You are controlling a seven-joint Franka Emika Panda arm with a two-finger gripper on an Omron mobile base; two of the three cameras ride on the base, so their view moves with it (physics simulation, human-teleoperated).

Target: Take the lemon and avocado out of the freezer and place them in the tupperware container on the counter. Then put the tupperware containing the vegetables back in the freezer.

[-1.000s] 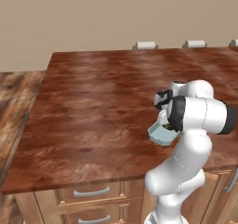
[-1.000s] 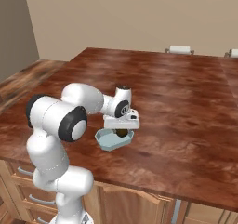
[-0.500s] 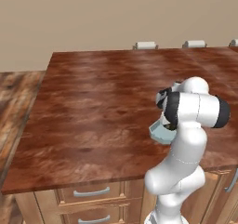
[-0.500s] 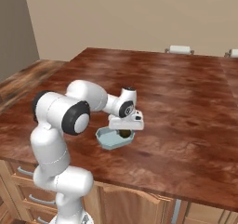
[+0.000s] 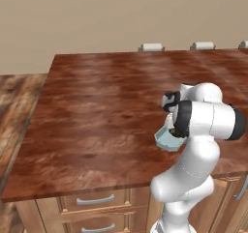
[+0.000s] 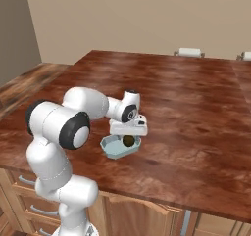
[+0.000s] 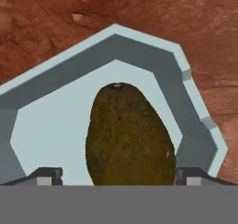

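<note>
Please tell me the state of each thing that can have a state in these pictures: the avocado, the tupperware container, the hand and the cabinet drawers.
avocado: lying inside the container, between the open fingertips
tupperware container: on the counter, no lid, holding the avocado
hand: open, directly above the container
cabinet drawers: closed

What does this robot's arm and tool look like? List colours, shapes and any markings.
The arm is made of glossy white rounded segments joined by dark, nearly black joint bands, rising from a bulbous white base. The tool is a white, boxy hand with a round dark disc on the wrist above it. Its two fingertips are small and dark grey. No cables or markings are visible.
</note>
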